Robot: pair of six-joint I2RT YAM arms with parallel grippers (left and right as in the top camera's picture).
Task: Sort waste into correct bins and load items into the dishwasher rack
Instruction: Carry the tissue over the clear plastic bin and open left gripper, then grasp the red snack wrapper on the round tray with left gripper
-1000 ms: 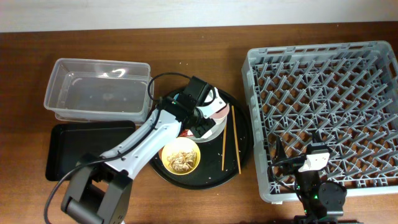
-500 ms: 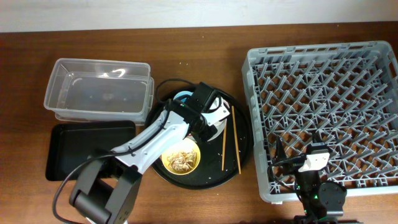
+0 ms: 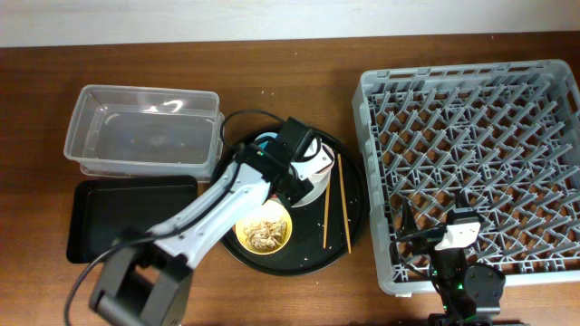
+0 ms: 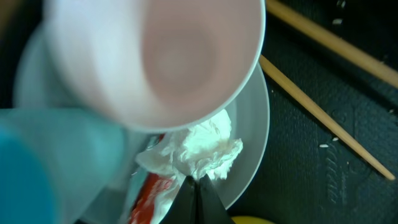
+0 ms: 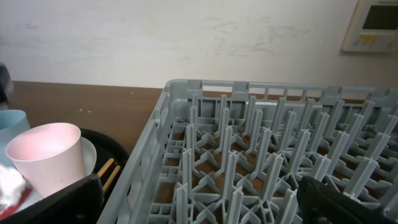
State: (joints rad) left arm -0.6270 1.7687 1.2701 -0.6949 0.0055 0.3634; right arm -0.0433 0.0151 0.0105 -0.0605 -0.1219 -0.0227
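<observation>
My left gripper [image 4: 196, 185] is shut, its tips pinching the lower edge of the crumpled white tissue [image 4: 202, 149] on the pale plate [image 4: 255, 134]. A red wrapper [image 4: 149, 198] lies beside the tissue. The pink cup [image 4: 161, 56] and blue cup [image 4: 43, 168] loom close above the plate. From overhead, that gripper [image 3: 293, 186] is over the plate on the round black tray [image 3: 349, 244]. The yellow bowl [image 3: 264, 228] holds beige scraps, and the chopsticks [image 3: 337, 204] lie to its right. My right gripper [image 5: 205, 214] stands open over the rack's [image 5: 261, 155] near-left corner, holding nothing.
The clear tub [image 3: 145, 131] sits at the far left, with the shallow black tray [image 3: 127, 217] in front of it. The grey rack [image 3: 471, 154] fills the right side. White specks dot the round tray. The left arm's cable loops over the tub's right end.
The left gripper's jaws have gone from partly open to shut on the tissue, shifting slightly over the plate. The right arm has not moved.
</observation>
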